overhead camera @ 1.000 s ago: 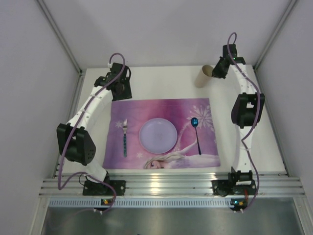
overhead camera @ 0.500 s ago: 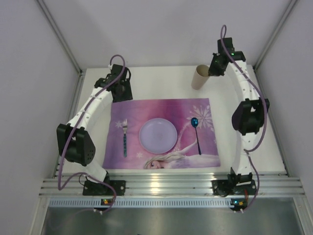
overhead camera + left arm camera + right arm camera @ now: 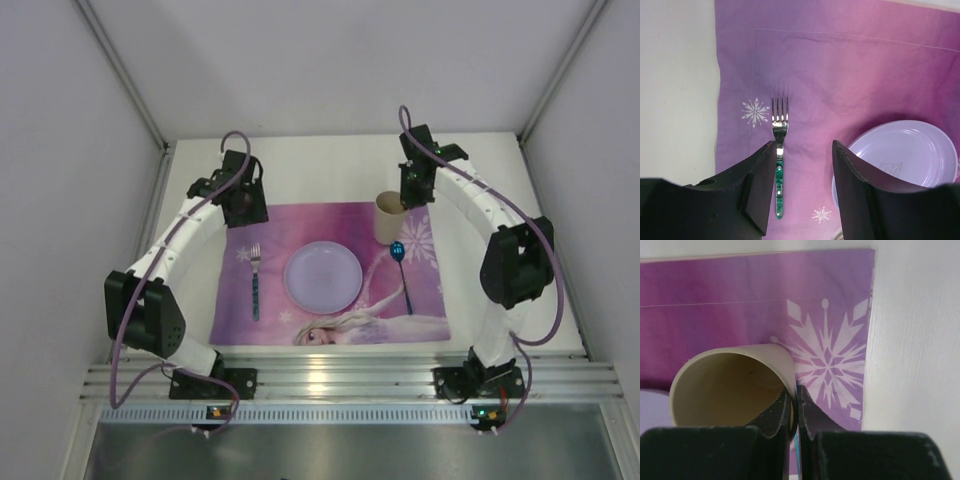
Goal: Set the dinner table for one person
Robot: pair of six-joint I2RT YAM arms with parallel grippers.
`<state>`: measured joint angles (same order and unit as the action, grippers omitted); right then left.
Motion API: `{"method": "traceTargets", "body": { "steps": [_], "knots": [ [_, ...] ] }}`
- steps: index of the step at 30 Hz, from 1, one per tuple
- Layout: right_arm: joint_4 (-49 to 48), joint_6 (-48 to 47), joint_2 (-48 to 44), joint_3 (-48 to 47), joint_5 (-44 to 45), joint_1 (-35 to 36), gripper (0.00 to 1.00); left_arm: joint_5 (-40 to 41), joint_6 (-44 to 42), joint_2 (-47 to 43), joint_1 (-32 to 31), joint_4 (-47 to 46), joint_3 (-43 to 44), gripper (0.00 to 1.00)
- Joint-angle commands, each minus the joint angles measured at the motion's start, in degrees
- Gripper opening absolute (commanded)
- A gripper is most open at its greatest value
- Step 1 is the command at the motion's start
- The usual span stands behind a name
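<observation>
Evidently the right gripper (image 3: 794, 395), clamped on the cup (image 3: 725, 385), holds it beyond the spoon (image 3: 401, 265) where a drink belongs, over the placemat (image 3: 300, 220) laid on the dinner table (image 3: 320, 170); the left gripper (image 3: 804, 147) hangs parted, empty.

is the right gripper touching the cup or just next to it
Touching. The right wrist view shows the right gripper shut on the cup: one of its fingers inside the rim, the other outside, pinching the wall.

White links (image 3: 195, 215), purple cables (image 3: 110, 360), black left tool (image 3: 803, 145), black right tool (image 3: 793, 392)
</observation>
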<state>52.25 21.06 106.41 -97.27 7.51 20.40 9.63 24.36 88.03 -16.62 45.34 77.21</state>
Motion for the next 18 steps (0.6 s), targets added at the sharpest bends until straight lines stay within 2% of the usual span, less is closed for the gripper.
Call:
{"method": "traceTargets", "body": {
  "steps": [1, 8, 13, 18],
  "knots": [
    [-5.8, 0.7, -1.1, 1.6, 5.6, 0.4, 0.00, -0.4, 0.3, -4.3, 0.2, -2.3, -1.0, 0.54],
    [-9.4, 1.6, -0.7, 1.6, 11.3, 1.9, 0.00, 0.7, -0.4, -7.0, 0.2, -0.8, -2.3, 0.54],
    [-12.4, 2.4, -4.2, 4.0, 12.7, 2.4, 0.00, 1.2, -0.2, -8.2, 0.2, -0.7, -2.8, 0.54],
    [-12.3, 1.8, -3.1, 3.9, 13.2, 2.5, 0.00, 1.1, -0.2, -7.9, 0.2, -0.9, -2.8, 0.54]
  ]
}}
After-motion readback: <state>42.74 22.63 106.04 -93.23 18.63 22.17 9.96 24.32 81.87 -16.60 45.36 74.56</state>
